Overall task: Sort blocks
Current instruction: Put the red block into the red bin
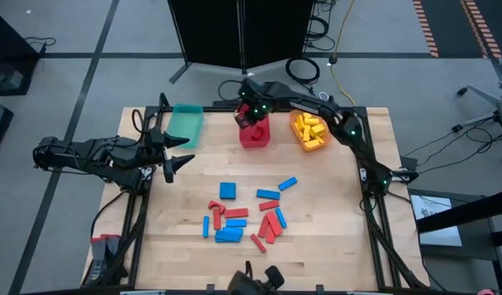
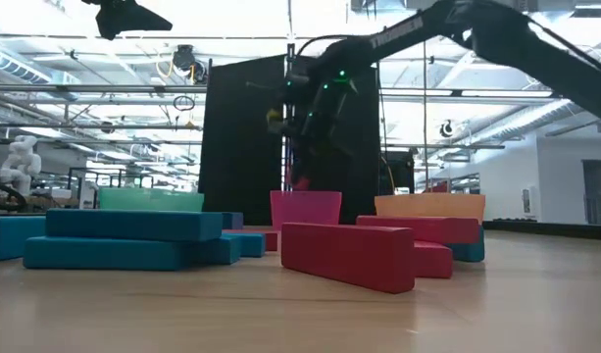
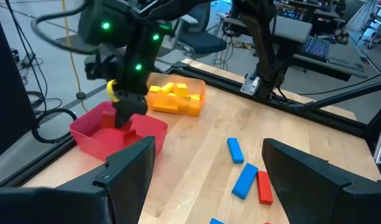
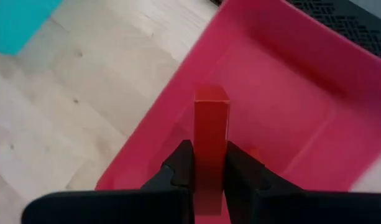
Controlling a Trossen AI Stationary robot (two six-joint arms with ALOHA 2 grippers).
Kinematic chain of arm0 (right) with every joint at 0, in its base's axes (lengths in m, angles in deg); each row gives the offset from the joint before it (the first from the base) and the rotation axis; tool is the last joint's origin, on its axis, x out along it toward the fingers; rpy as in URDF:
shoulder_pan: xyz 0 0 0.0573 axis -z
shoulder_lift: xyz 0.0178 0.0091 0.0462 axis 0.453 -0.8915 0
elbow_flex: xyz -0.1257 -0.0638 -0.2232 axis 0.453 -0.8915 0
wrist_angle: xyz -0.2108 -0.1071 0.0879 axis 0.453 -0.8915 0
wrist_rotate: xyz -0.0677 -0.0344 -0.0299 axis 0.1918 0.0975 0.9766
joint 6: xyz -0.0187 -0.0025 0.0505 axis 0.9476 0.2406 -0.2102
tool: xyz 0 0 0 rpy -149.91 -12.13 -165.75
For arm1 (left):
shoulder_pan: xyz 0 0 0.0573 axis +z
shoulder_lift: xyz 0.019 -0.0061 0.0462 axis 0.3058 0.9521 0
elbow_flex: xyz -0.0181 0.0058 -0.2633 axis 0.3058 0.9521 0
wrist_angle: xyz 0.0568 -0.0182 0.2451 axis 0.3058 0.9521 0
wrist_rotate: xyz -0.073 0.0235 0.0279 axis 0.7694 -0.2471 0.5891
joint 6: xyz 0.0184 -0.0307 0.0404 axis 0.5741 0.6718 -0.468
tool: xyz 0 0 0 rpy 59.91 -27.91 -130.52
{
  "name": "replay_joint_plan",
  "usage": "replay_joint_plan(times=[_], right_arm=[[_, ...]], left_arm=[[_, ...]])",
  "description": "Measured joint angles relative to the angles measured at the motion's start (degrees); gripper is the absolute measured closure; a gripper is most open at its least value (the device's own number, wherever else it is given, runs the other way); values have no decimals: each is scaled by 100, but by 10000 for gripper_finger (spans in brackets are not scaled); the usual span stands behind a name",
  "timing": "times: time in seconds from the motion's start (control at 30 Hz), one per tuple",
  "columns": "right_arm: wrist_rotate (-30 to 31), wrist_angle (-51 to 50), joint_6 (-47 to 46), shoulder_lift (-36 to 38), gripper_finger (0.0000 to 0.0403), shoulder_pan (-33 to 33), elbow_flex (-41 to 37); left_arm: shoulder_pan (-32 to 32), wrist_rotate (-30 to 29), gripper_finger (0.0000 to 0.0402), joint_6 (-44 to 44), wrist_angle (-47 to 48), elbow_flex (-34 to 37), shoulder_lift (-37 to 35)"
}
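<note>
We see the right arm reaching across the far edge of the table [image 1: 332,246], its wrist bent downward so the right end effector [image 1: 251,120] hangs over the red bin [image 1: 255,134] at about 12 o'clock. In the right wrist view its fingers [image 4: 178,163] pinch a red block [image 4: 211,149], a smooth, square-ended bar held by one end directly above the bin's glossy plastic interior. The left arm is held high and stretched out at 9 o'clock, its left end effector [image 1: 178,162] spread wide and holding nothing, near the teal bin [image 1: 185,123]. The orange bin [image 1: 309,131], at roughly 1 o'clock, holds yellow blocks [image 1: 309,128]. Loose red and blue blocks [image 1: 244,215] lie scattered on the pale wood toward 6 o'clock, mostly short flat bars, some overlapping.
</note>
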Motion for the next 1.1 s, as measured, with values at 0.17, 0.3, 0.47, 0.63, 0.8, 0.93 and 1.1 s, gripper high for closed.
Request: replay_joint_plan(times=[0.17, 0.3, 0.47, 0.63, 0.8, 0.93, 1.1], right_arm=[[-3, -127, -280, -250, 365, 58, 218], [21, -158, -351, -311, 365, 88, 218], [43, -206, -366, -372, 350, 125, 219], [40, -202, -366, -385, 347, 158, 223], [16, -197, -353, -385, 346, 158, 223], [-96, -173, -161, -385, 345, 156, 223], [-304, -81, -48, -385, 343, 156, 223]], left_arm=[[0, 0, 100, -4, 0, 0, 0], [0, 0, 100, -5, 1, 0, 0], [0, 0, 100, -6, 2, 0, 0], [0, 0, 100, -6, 0, 0, 0], [0, 0, 100, -7, 2, 0, 0], [0, 0, 100, -8, 2, 0, 0], [0, 0, 100, -8, 2, 0, 0]])
